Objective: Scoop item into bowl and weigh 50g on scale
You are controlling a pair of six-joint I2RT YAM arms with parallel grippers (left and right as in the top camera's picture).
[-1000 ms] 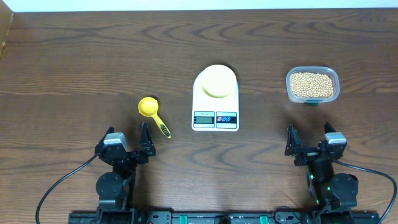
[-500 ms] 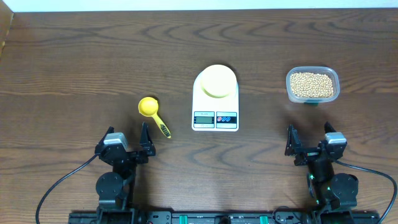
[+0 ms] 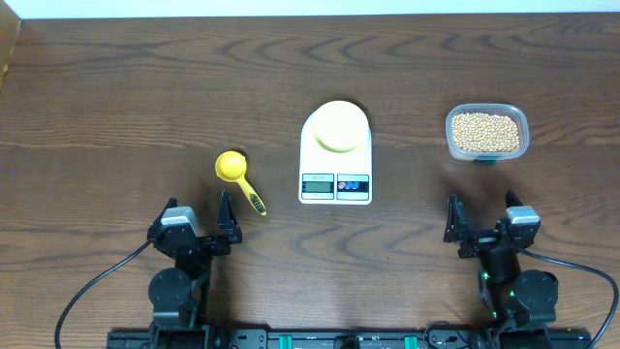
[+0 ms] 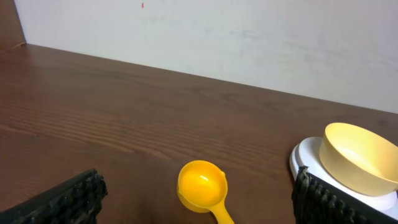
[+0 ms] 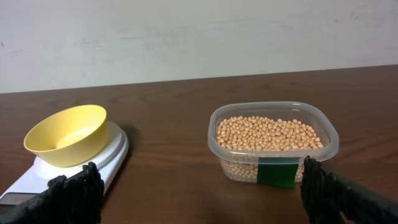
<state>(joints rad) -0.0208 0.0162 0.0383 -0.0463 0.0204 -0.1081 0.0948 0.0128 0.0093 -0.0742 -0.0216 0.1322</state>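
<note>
Beans (image 3: 486, 133) all lie in the tub (image 3: 449, 136), bowl (image 3: 336, 126) on the scale (image 3: 335, 167) empty, scoop (image 3: 232, 167) untouched; left gripper (image 3: 197, 218) and right gripper (image 3: 481, 218) gape, holding nothing

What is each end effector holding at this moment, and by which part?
Nothing is held. The left end effector and the right end effector are both open and empty. The yellow scoop lies apart from both.

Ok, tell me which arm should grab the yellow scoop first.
Left. The scoop lies just ahead of the open left gripper, handle end nearest it. The open right gripper sits to the right of the scale, facing the tub of beans.
</note>
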